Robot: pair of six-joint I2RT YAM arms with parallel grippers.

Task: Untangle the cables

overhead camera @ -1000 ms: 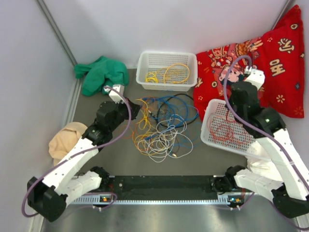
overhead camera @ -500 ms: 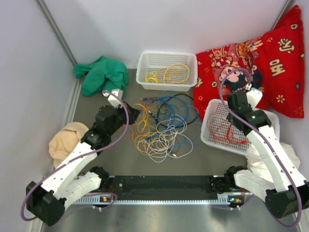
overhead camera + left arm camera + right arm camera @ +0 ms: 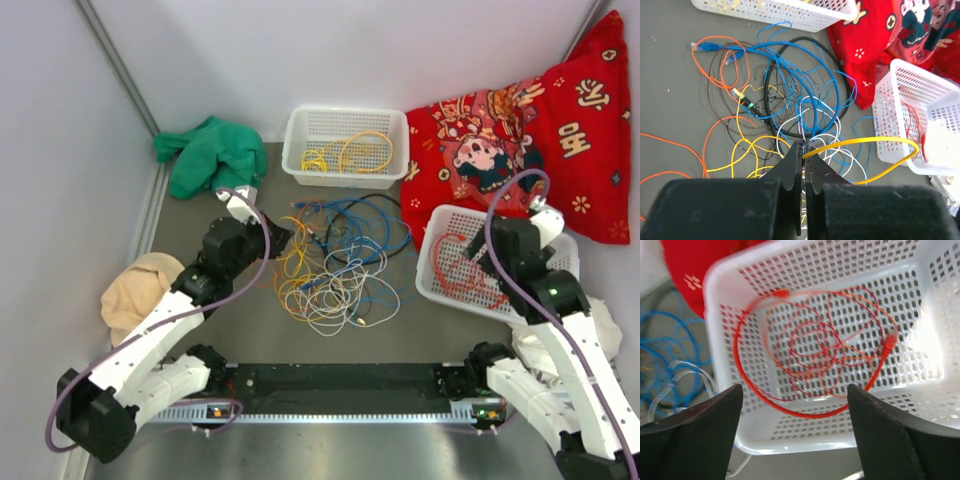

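A grey table (image 3: 420, 330) sits between pale walls, with the two arms mounted at its near edge. At the middle of the table lies the heap of cables (image 3: 335, 265), loose and knotted together: blue cables (image 3: 805, 75) looping over a black cable (image 3: 835, 60), a blue cable (image 3: 715, 45) ending in a blue plug at the far left, and white cables (image 3: 335, 295) spread along the near side.

The left gripper (image 3: 803, 150) hangs over the left edge of the heap, clenched tight on a yellow cable (image 3: 865, 142), which runs out from between the fingertips in a long loop toward the right.

The right gripper (image 3: 792, 390) is released, its fingers spread wide above a white basket (image 3: 440, 225) to the right of the heap. A red cable (image 3: 805, 412) lies coiled on the floor of that basket, with thinner red-orange loops inside the coil. Nothing sits between the fingers.

At the back of the table stands a second white basket (image 3: 345, 115) holding a yellow coil (image 3: 365, 150). A red printed cloth (image 3: 580, 130) fills the back right corner, just behind the right basket. A green cloth (image 3: 210, 150) lies at the back left, and a tan cloth (image 3: 135, 290) lies beside the left arm.
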